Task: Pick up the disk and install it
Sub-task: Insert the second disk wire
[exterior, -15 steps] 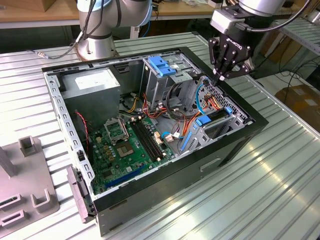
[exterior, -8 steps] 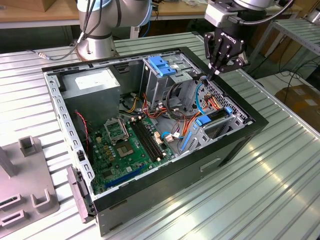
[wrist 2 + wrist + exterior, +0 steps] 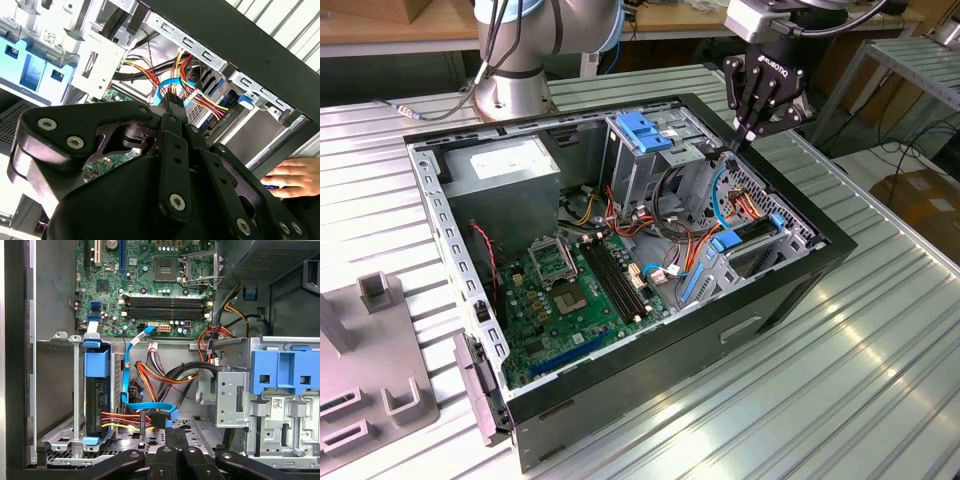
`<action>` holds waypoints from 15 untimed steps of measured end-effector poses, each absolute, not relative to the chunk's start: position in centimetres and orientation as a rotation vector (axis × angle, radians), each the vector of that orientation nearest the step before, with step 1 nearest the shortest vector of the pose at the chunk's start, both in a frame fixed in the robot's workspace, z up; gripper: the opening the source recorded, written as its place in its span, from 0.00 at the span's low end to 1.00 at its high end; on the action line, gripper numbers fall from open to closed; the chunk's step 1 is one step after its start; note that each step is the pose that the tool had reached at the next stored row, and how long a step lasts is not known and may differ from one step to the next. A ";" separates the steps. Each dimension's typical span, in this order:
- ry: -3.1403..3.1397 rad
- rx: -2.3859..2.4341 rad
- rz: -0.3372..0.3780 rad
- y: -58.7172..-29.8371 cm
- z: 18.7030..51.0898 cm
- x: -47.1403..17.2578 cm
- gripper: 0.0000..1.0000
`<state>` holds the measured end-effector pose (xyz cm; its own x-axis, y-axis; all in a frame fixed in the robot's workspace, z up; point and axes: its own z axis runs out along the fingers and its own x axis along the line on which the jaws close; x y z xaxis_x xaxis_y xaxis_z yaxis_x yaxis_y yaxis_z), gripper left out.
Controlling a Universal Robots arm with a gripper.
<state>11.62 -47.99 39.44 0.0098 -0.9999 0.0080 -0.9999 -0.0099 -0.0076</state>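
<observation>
The tool [image 3: 738, 143], its fingers together, hangs above the case's edge beside the seated disk [image 3: 96, 390].

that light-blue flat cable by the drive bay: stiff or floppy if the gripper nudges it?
Probably floppy: the light-blue cable runs in a loose curve off the motherboard. Likely springs back, being thin and flat. The gripper is above its plug end, so a push could tug that.
</observation>
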 end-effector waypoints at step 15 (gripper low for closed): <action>-2.208 2.234 0.017 -48.0 38.8 10.2 0.10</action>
<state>10.23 -47.99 38.78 0.0118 -0.9999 0.0081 -0.9999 -0.0118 -0.0075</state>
